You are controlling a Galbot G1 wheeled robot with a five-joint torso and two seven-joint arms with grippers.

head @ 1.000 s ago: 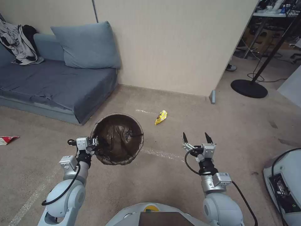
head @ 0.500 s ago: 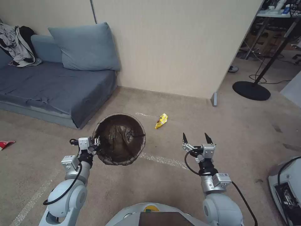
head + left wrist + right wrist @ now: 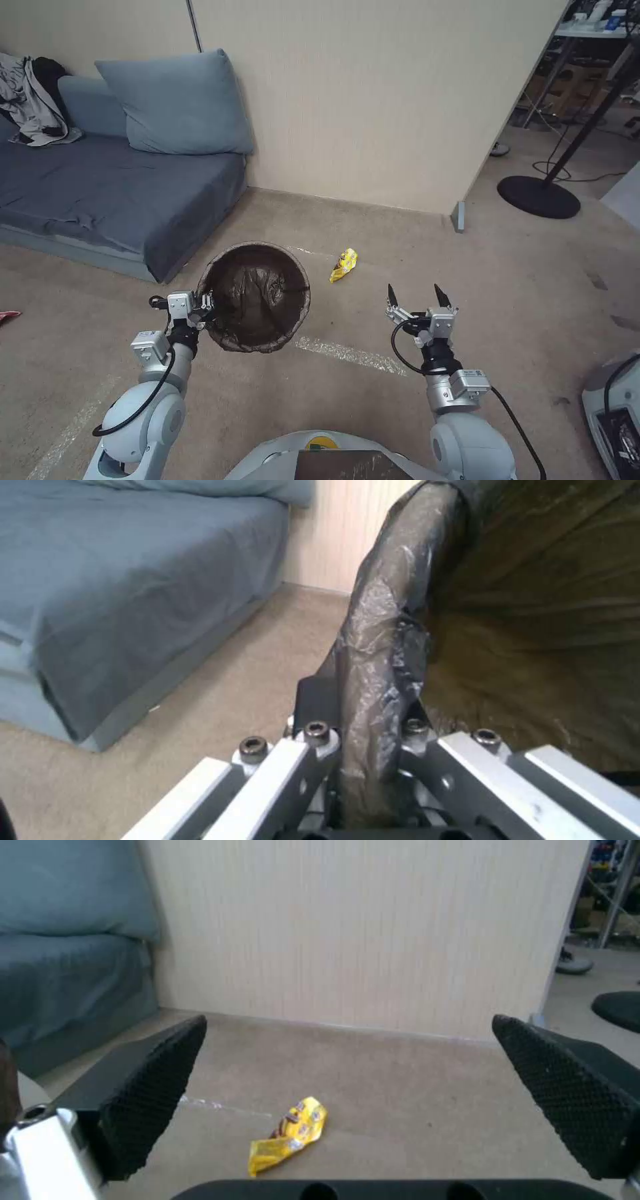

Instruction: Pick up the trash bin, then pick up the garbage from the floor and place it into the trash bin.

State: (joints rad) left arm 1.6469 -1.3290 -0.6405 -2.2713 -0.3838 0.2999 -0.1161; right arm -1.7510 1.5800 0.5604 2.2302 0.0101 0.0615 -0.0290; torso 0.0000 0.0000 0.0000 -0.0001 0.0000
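The trash bin [image 3: 257, 297], lined with a dark brown bag, hangs above the carpet in front of me. My left gripper [image 3: 203, 308] is shut on its near-left rim; the left wrist view shows the bag-covered rim [image 3: 380, 645] pinched between the jaws. A yellow snack wrapper [image 3: 344, 265], a piece of the garbage, lies on the carpet just to the right of the bin. My right gripper [image 3: 418, 297] is open and holds nothing, raised over the carpet to the near right of the wrapper. The wrapper [image 3: 288, 1135] lies ahead between its fingers [image 3: 150, 1095].
A blue sofa [image 3: 107, 180] with a cushion stands at the left against the beige partition wall [image 3: 373, 100]. A red-and-white scrap [image 3: 8, 315] lies at the far left edge. A black round stand base [image 3: 539, 197] is at the right, and a white machine [image 3: 617, 413] at the lower right.
The whole head view has shifted, so the camera has moved forward and slightly right. The arms keep their poses, the bin still held by the left gripper.
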